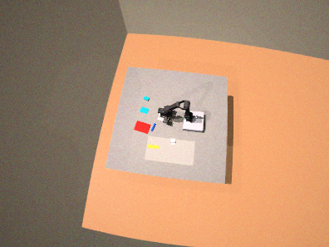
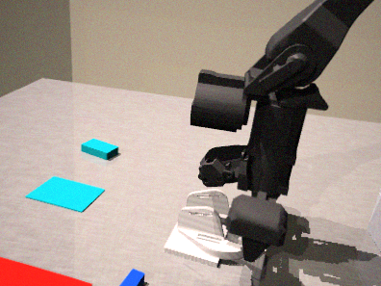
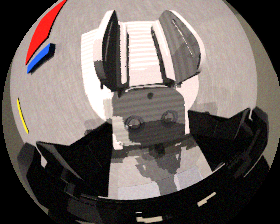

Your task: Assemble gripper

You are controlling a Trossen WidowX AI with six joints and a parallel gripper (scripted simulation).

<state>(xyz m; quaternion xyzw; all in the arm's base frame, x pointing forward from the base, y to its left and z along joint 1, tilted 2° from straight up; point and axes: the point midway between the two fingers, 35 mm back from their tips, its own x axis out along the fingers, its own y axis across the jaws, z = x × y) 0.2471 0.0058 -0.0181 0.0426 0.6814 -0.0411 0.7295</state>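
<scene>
The white gripper base (image 2: 180, 249) (image 3: 90, 70) lies on the table. Two upright white jaws stand side by side on it, one jaw (image 2: 198, 221) (image 3: 110, 50) nearer the exterior camera and the other jaw (image 2: 208, 198) (image 3: 182, 47) behind it. My gripper (image 1: 164, 117) (image 2: 233, 225) (image 3: 149, 118) points down at the rear of the jaws, its fingers either side of the housing plate (image 3: 150, 106), and is shut on it. The plate shows two round holes, partly in shadow. Whether it rests on the stubs, and whether the hidden gear teeth mesh, I cannot tell.
Two cyan pieces (image 1: 146, 98) (image 1: 144, 110), a red slab (image 1: 142, 127) and a blue bar (image 1: 154, 127) (image 3: 41, 58) lie left of the arm. A pale mat (image 1: 187, 155) bears a yellow bar (image 1: 153, 146) and a small white block (image 1: 173, 141). The arm stands by a white box (image 1: 197, 125).
</scene>
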